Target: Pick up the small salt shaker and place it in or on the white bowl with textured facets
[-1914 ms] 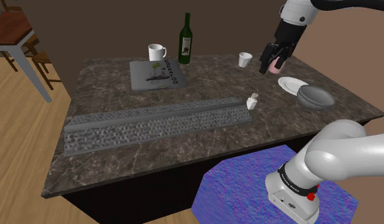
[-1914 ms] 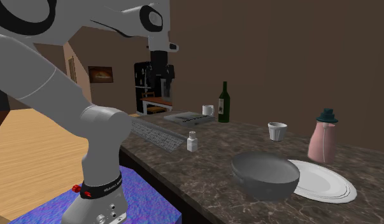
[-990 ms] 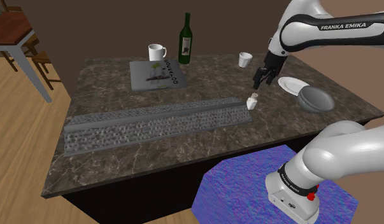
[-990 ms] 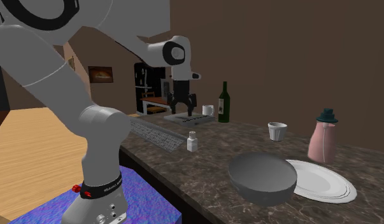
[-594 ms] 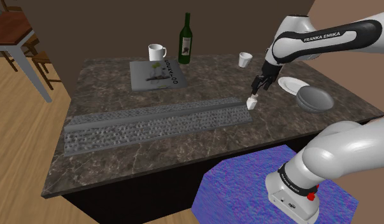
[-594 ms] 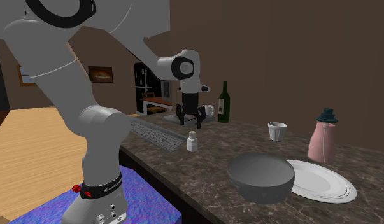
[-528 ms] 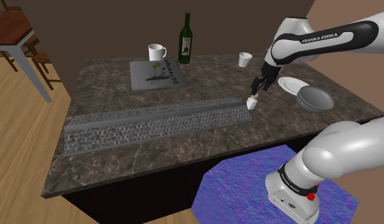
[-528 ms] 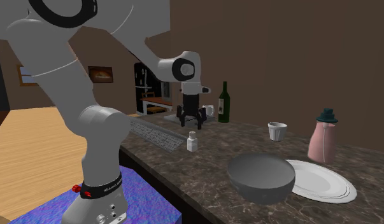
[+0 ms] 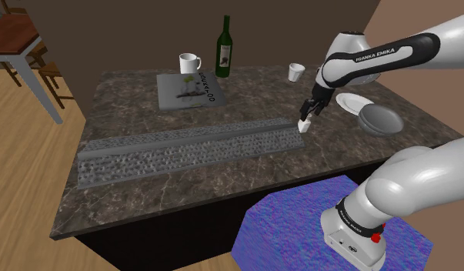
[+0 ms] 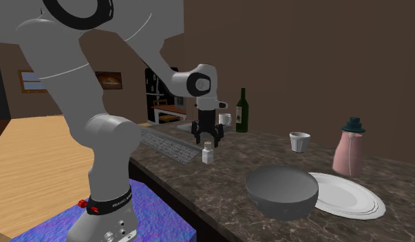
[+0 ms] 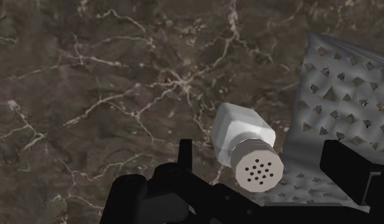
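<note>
The salt shaker (image 11: 244, 137) stood on the desk (image 9: 222, 175) beside the studded mat (image 9: 184, 146), between the claw's (image 10: 207, 139) parted fingers (image 11: 349, 173), untouched; the claw was best lowered and centred before being closed.

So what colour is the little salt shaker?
The salt shaker is white with a light grey perforated top, clearest in the wrist view.

In the shoulder view my fingers (image 9: 307, 112) cover the top of the salt shaker (image 9: 303, 124); the wrist view's edge crops the studded mat (image 11: 343, 102).
</note>
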Available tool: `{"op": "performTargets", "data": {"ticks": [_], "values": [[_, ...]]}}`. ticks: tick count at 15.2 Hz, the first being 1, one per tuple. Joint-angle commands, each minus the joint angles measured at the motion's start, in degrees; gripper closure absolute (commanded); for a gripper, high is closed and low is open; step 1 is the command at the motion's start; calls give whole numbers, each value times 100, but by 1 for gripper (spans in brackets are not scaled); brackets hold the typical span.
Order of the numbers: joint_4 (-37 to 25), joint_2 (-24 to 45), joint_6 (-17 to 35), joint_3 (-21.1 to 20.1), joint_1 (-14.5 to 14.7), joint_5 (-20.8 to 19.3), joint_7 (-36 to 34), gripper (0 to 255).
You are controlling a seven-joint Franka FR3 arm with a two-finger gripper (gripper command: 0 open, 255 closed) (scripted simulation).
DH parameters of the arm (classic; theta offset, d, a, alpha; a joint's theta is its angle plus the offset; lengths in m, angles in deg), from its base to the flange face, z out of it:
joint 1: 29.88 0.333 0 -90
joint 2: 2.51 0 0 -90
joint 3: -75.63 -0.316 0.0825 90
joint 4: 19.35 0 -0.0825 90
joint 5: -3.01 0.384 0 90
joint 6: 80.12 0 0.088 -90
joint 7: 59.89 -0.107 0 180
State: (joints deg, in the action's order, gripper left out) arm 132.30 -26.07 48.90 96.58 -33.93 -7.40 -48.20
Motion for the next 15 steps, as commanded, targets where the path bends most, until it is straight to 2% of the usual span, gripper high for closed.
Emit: {"op": "performTargets", "data": {"ticks": [1,5,6,15], "values": [[12,5,19,3,-1,-2,0,0],[11,5,18,2,-1,-1,0,0],[11,5,18,2,-1,-1,0,255],[12,5,19,3,-1,-2,0,255]]}}
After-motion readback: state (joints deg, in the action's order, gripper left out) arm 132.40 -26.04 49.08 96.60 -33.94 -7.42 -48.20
